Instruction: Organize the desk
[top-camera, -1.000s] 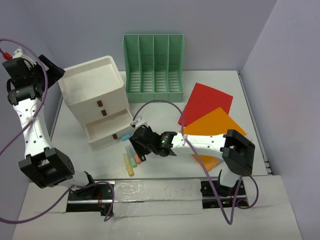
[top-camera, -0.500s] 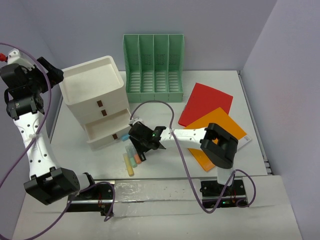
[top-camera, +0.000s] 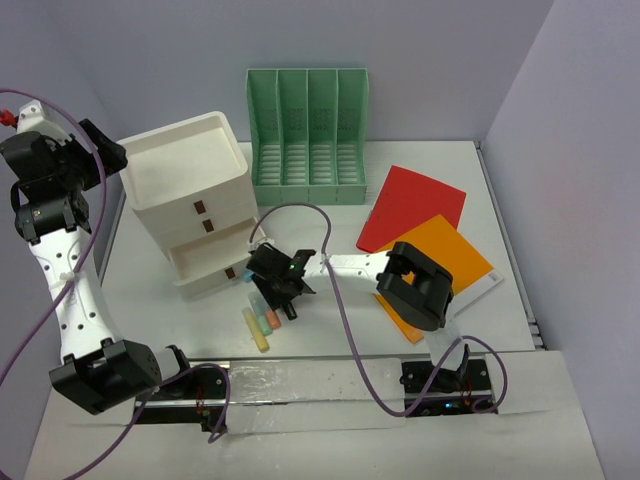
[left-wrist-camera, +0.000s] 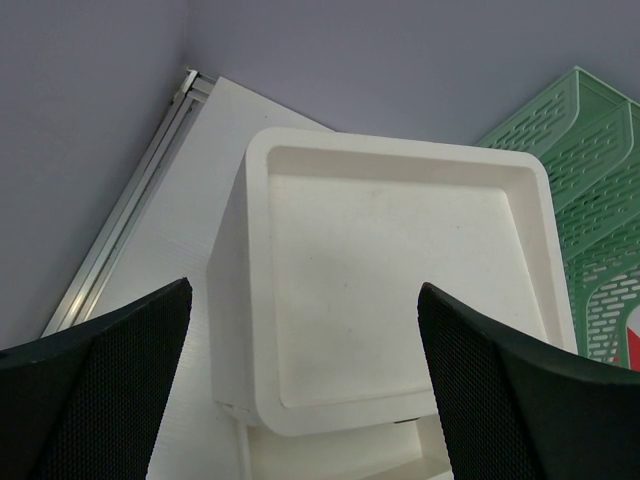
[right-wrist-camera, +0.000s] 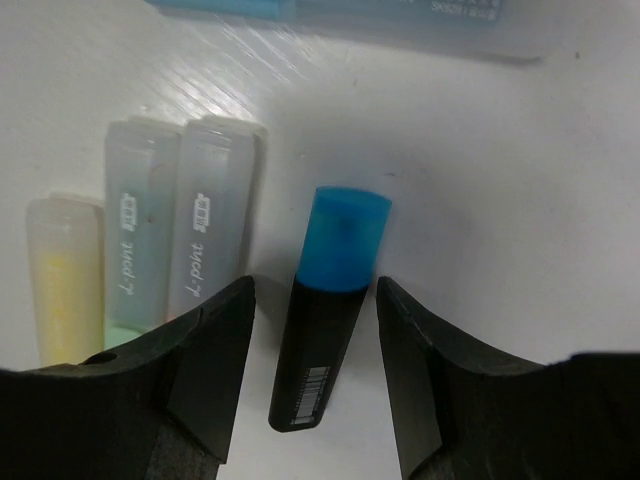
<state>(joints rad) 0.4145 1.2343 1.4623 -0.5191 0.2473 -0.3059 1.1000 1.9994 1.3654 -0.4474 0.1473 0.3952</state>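
The desk (top-camera: 330, 225) is a wide white tabletop. A black marker with a blue cap (right-wrist-camera: 328, 300) lies flat on it. My right gripper (right-wrist-camera: 314, 295) is open and low over it, one finger on each side with a gap at both. From above, the right gripper (top-camera: 287, 300) sits over a small row of markers (top-camera: 262, 322) in front of the white drawer box (top-camera: 190, 195). My left gripper (left-wrist-camera: 305, 292) is open and empty, held high above the box's top (left-wrist-camera: 400, 280), at the far left (top-camera: 100, 145).
Three pale capped highlighters (right-wrist-camera: 140, 240) lie just left of the black marker, and a blue pen (right-wrist-camera: 330, 8) lies beyond it. A green slotted file holder (top-camera: 308, 135) stands at the back. Red (top-camera: 415, 200) and orange (top-camera: 440, 255) folders lie at the right. The box's lowest drawer (top-camera: 215, 268) is pulled out.
My right arm has stretched further left, bringing its gripper down over the markers with the jaws a little narrower. The left gripper has opened a bit more and moved a little up and sideways.
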